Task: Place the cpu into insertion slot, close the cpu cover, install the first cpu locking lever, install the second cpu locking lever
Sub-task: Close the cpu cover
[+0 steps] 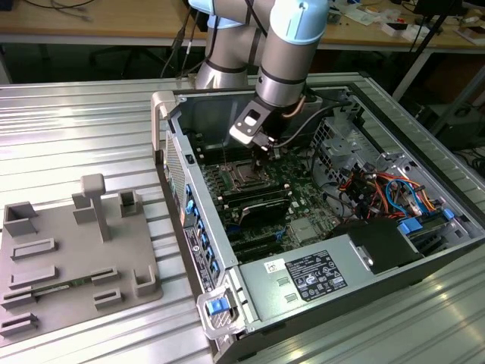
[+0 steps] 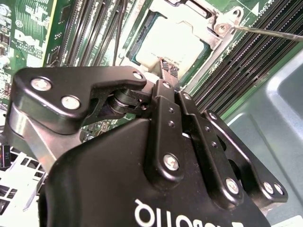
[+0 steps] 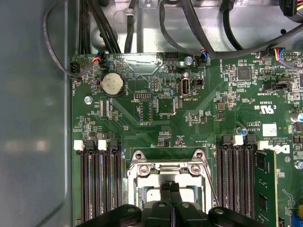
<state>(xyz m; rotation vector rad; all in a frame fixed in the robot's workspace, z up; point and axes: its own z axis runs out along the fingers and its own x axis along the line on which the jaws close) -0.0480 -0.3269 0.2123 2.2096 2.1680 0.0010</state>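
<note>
second wrist view: cpu [image 2: 168, 41] near pinched claw [image 2: 166, 67]

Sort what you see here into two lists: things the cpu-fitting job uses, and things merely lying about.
Job in hand:
cpu
cpu cover
locking lever
gripper, shut, over the cpu

Lying about:
coin battery
memory slots
grey fixture tray
power supply

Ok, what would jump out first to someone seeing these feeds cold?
The grey robot arm with light-blue joints reaching into the open computer case at the exterior view's centre. In the second wrist view its black gripper, fingers pinched together, hangs right above the dull silver square cpu lying in the silver-rimmed insertion slot.
</note>
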